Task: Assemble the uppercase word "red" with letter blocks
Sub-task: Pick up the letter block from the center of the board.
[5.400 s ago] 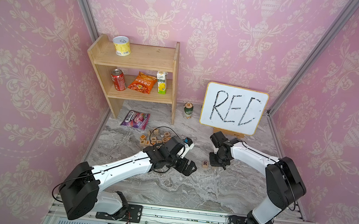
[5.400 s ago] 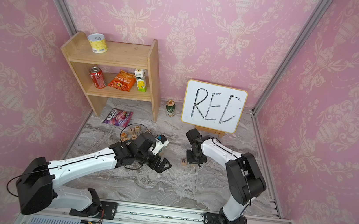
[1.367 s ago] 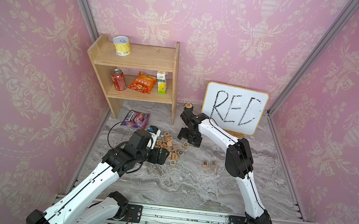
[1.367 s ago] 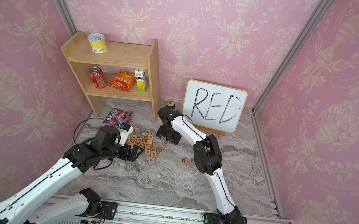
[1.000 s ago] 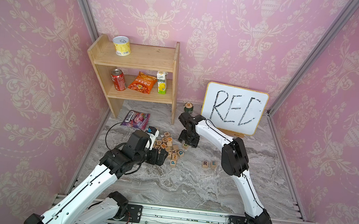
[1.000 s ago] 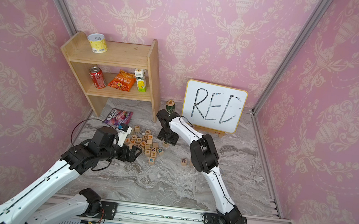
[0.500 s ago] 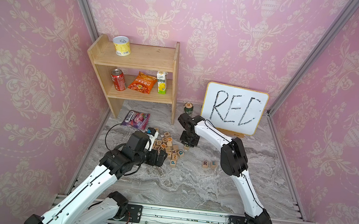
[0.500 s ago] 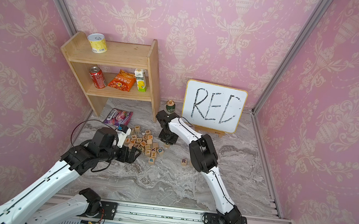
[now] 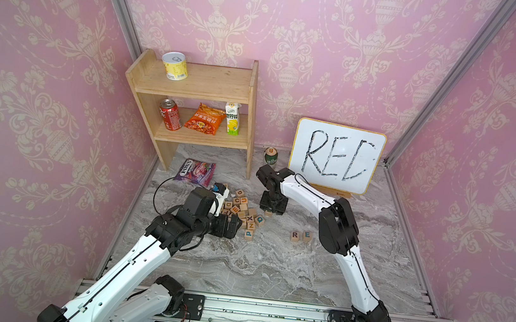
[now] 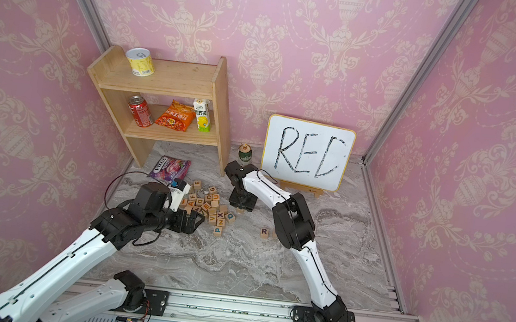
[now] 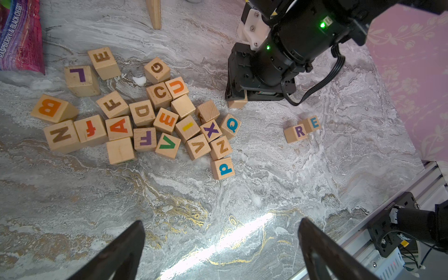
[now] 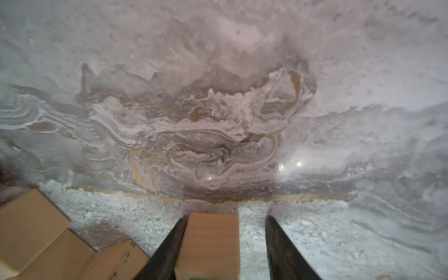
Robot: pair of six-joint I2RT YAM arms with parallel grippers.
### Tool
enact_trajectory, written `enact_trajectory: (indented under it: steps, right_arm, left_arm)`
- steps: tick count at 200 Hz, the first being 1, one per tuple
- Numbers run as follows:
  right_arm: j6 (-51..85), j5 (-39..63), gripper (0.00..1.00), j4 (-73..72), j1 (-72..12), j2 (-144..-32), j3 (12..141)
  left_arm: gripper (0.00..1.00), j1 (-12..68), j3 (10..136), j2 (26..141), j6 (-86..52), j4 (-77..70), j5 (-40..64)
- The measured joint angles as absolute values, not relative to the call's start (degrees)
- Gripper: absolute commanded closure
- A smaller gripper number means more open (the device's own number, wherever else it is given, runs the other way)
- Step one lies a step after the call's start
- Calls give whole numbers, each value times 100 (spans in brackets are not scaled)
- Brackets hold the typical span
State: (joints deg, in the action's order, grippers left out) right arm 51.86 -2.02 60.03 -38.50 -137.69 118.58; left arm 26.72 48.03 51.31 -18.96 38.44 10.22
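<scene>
- The right gripper (image 12: 228, 219) is seen low over a lone block (image 12: 211, 244) that stands on the marble table (image 9: 270, 269), just beside the pile of letter blocks (image 9: 243, 209), on the pile's side toward the right arm
- Its jaws are set apart around that block: 1 finger (image 12: 167, 247) lies against a side, while a strip of table is seen between the block and the other finger, so no clamp is shown
- The letter on the lone block cannot be read from any view; only plain wood faces are shown
- The left gripper (image 11: 220, 240) is held above the table at the near edge of the pile, its jaws spread wide, with only marble seen between them
- The R block (image 9: 295, 235) and the E block (image 9: 307, 235) are laid side by side with a small gap between them, well apart from the pile and close to the right arm
- A brown D block (image 11: 142, 112) is seen inside the pile, touching its neighbours
- A whiteboard (image 9: 336, 157) with handwritten letters is propped against the back wall, and a wooden shelf (image 9: 206, 83) is stood in the back corner on the left arm's side
</scene>
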Motion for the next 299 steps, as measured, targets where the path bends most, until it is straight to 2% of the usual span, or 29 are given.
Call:
enact_trajectory:
  steps: [32,43,63,77,299]
  right_arm:
    - [5098,-248,56,5964,-3879,-13699,11736]
    - [5089,-255,63,5968,-3879,-13694,11727]
    - [5052,-266,83,5964,-3879,-13688,11723]
    - [4978,-263,88,5979,-3881,-13677,11723]
    - [3264,21,90,6169,-3944,-12405,11069]
  left_arm:
    - [1,2672,4779,5229,-1896,3752,1072]
    - [1,2672,4777,5264,-1896,3726,1105]
    - [1,2672,4777,5312,-1896,3691,1153]
    - [1,2668,4777,5334,-1896,3688,1168]
    - [1,2668,4799,5959,-1918,3232,1778]
